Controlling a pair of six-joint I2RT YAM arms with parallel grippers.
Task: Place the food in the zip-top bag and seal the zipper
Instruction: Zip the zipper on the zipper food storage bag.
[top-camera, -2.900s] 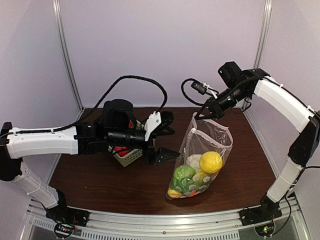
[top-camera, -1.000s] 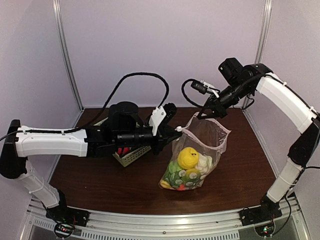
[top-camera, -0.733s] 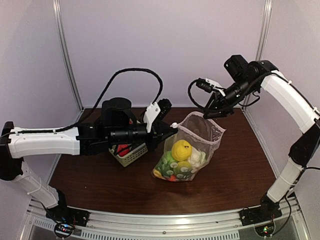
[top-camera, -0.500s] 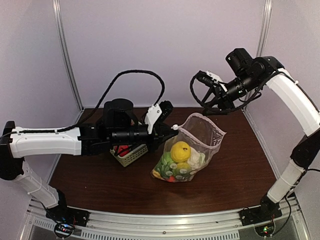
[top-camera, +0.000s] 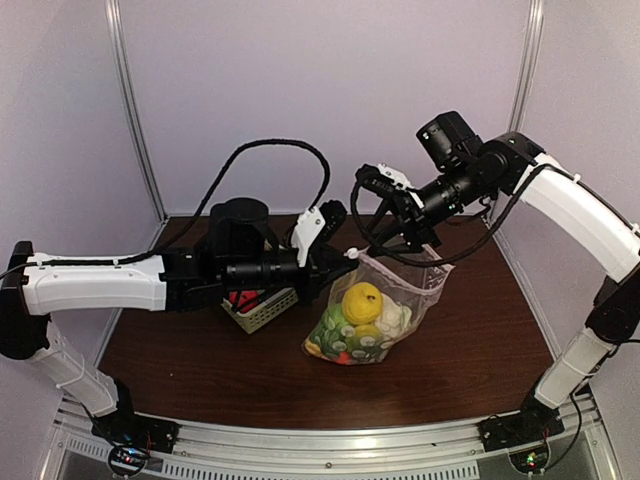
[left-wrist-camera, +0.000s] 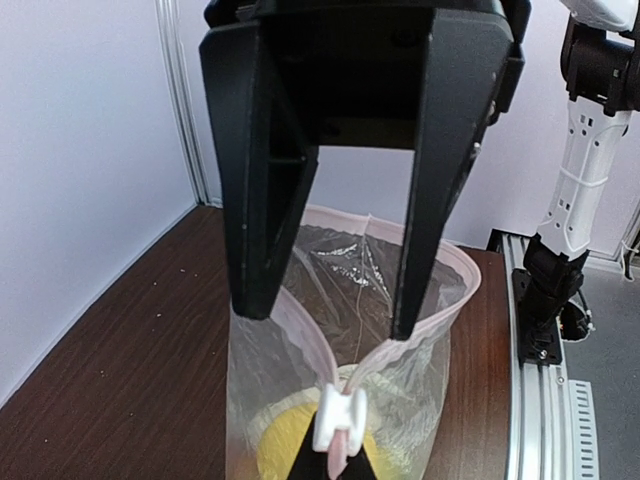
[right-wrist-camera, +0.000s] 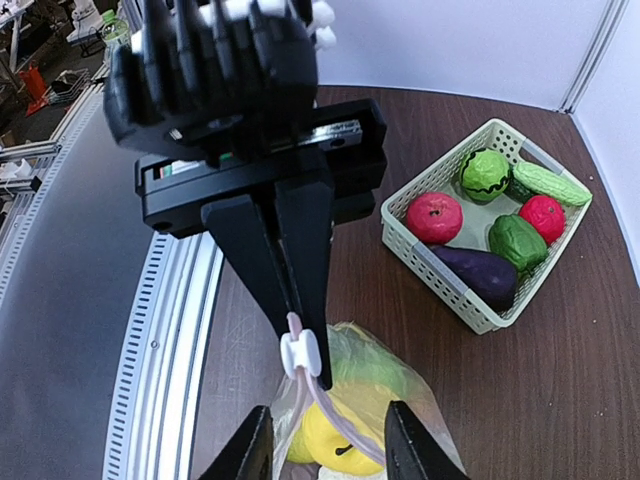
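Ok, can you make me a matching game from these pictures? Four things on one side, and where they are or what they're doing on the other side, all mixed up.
Things:
1. left gripper
2. right gripper
3. yellow toy
4. purple eggplant

Places and states:
A. in the green basket
B. open, just above the clear bag
C. down inside the clear bag
D. shut on the zipper

Pairs: 1-D, 2-B, 3-C, 4-A
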